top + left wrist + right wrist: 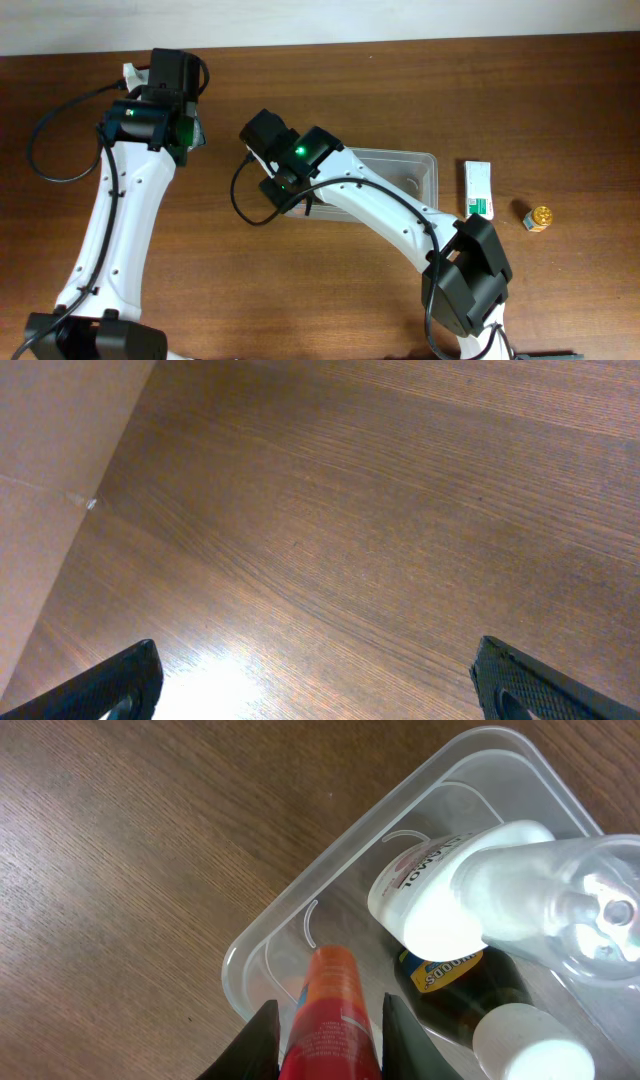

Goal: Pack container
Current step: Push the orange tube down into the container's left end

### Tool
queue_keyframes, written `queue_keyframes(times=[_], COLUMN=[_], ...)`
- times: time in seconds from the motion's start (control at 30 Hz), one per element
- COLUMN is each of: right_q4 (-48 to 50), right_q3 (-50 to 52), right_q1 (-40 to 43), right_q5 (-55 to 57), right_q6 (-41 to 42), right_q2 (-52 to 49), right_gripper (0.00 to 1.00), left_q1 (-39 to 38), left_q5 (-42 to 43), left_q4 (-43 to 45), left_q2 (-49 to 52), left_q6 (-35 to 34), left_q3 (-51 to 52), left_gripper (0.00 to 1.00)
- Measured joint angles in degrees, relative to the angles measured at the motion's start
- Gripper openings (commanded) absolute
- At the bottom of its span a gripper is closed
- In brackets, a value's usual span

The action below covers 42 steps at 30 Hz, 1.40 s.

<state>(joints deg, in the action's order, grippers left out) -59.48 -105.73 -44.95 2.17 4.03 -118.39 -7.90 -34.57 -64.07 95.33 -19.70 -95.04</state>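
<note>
The clear plastic container [262, 934] lies below my right gripper [326, 1008], which is shut on an orange-red tube [330, 1040] held over the tub's near corner. Inside the tub are a white bottle [440, 895], a dark bottle with a yellow label [455, 978] and a white cap [520, 1042]. In the overhead view the container [425, 165] is mostly hidden by the right arm, and the right gripper [298, 196] is at its left end. My left gripper [318, 685] is open and empty over bare wood, far left of the tub.
A small white-and-green box [478, 188] lies right of the tub, and a small gold-topped item [540, 217] further right. The left arm [150, 120] is at the back left, near the table's far edge [60, 500].
</note>
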Motion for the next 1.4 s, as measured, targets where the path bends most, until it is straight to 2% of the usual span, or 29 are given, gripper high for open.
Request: queue_keyframes(times=[0.63, 0.7, 0.97, 1.1, 1.4], right_q4=[2.86, 2.91, 2.93, 2.93, 2.95], right_q3=[3.91, 3.93, 3.93, 3.93, 3.93], right_q1=[0.28, 0.39, 0.39, 0.39, 0.57], right_q5=[0.52, 0.61, 0.63, 0.68, 1.07], right_q6=[-0.22, -0.22, -0.42, -0.57, -0.63], right_q2=[0.00, -0.02, -0.02, -0.02, -0.02], right_gripper=[0.24, 0.29, 0.32, 0.41, 0.47], left_q1=[0.00, 0.00, 0.00, 0.00, 0.00], left_q5=[0.00, 0.00, 0.00, 0.00, 0.00], left_q4=[-0.02, -0.02, -0.02, -0.02, 0.00], left_q2=[0.00, 0.00, 0.00, 0.00, 0.00], left_q6=[0.00, 0.00, 0.00, 0.00, 0.00], left_q3=[0.00, 0.00, 0.00, 0.00, 0.00], left_gripper=[0.99, 0.99, 0.99, 1.00, 0.99])
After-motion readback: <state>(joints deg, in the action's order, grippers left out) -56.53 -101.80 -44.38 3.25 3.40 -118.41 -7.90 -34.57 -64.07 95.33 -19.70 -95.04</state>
